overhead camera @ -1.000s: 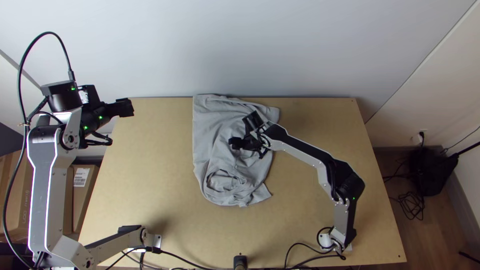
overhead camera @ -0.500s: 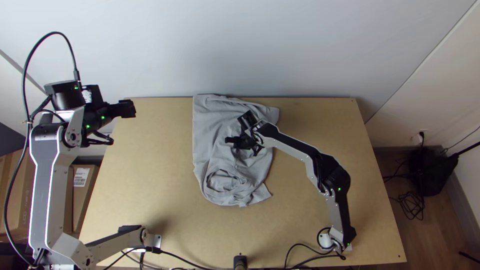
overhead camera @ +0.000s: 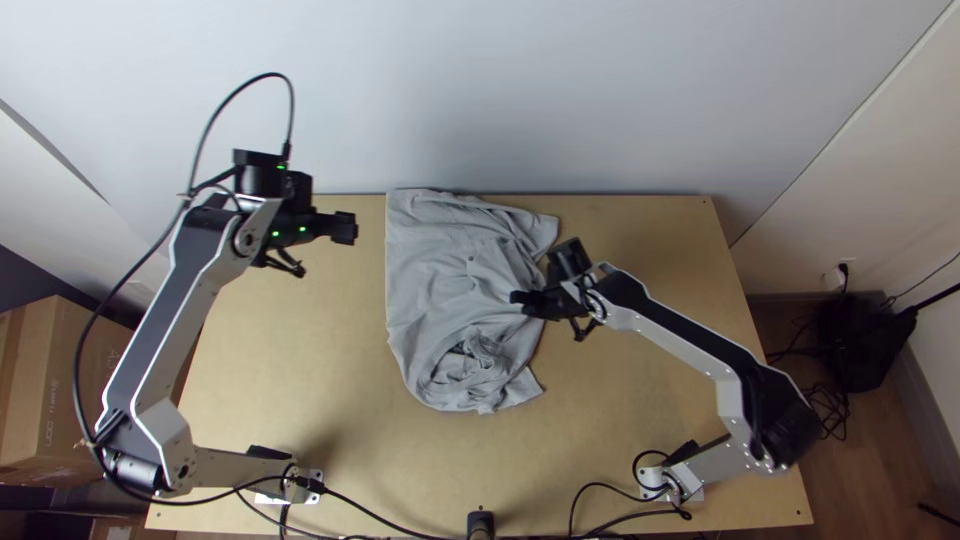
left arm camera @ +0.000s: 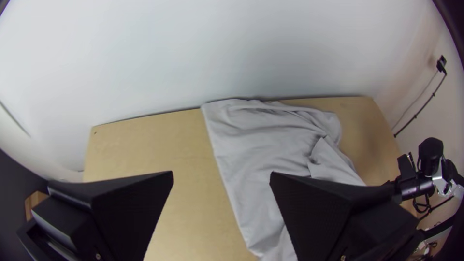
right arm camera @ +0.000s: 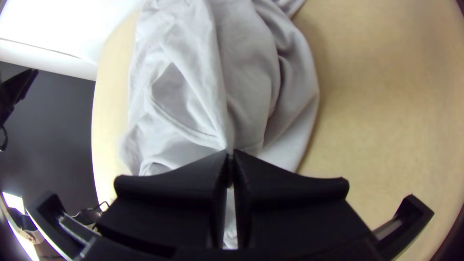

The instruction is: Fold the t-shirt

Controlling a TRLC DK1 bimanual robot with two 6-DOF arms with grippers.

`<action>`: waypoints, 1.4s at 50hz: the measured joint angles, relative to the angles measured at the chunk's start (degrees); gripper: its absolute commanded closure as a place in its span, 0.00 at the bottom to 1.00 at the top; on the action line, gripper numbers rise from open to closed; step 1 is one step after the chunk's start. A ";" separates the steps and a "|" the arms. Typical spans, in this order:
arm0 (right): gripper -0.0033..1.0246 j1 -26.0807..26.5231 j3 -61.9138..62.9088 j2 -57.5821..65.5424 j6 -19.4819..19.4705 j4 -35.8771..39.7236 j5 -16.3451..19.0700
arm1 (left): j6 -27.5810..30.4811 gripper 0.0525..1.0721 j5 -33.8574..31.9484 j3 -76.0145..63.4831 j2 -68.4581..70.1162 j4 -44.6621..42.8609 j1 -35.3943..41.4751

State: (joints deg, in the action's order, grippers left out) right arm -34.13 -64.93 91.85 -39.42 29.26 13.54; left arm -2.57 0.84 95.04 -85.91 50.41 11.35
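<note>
My left gripper [overhead camera: 346, 228] has moved nearer the t-shirt [overhead camera: 425, 260], jaws wide, empty; my right gripper [overhead camera: 519, 299] has shifted rightward, jaws closed on cloth.

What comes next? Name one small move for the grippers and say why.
Probably the right gripper should ease its pinched cloth toward the table's right side: its fingers are shut on a raised ridge of the t-shirt, which lies creased, with a bunch at its near end.

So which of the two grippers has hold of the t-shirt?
The right gripper: its fingers are closed on a raised ridge of the t-shirt, while the left gripper stands open, gripping nothing.
</note>
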 measured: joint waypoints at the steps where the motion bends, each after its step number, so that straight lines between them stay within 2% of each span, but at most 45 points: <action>1: 0.97 0.52 1.07 -1.09 0.00 0.13 0.00 | -0.02 0.05 0.02 0.37 -0.74 -0.39 0.63; 9: 0.97 4.81 8.33 -9.07 0.09 1.92 0.00 | -0.48 0.05 0.02 6.36 -8.09 -1.07 4.28; 26: 0.97 13.94 18.78 -21.29 3.91 7.80 0.07 | -2.23 0.05 -0.02 18.18 -25.46 -1.62 8.61; 43: 0.97 15.96 26.45 -31.19 7.32 7.87 1.51 | -2.36 0.05 -0.46 30.10 -41.86 -1.90 15.32; 53: 0.97 16.33 28.35 -35.17 7.30 6.75 1.92 | -1.84 0.05 -0.46 31.41 -45.44 -5.86 17.68; 70: 0.97 16.26 33.62 -45.38 5.38 -0.31 3.76 | -1.70 0.05 -0.44 31.52 -49.57 -15.04 19.30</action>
State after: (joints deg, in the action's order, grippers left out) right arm -17.87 -31.31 46.48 -34.04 28.95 17.30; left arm -4.27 0.40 126.56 -135.48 35.38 30.65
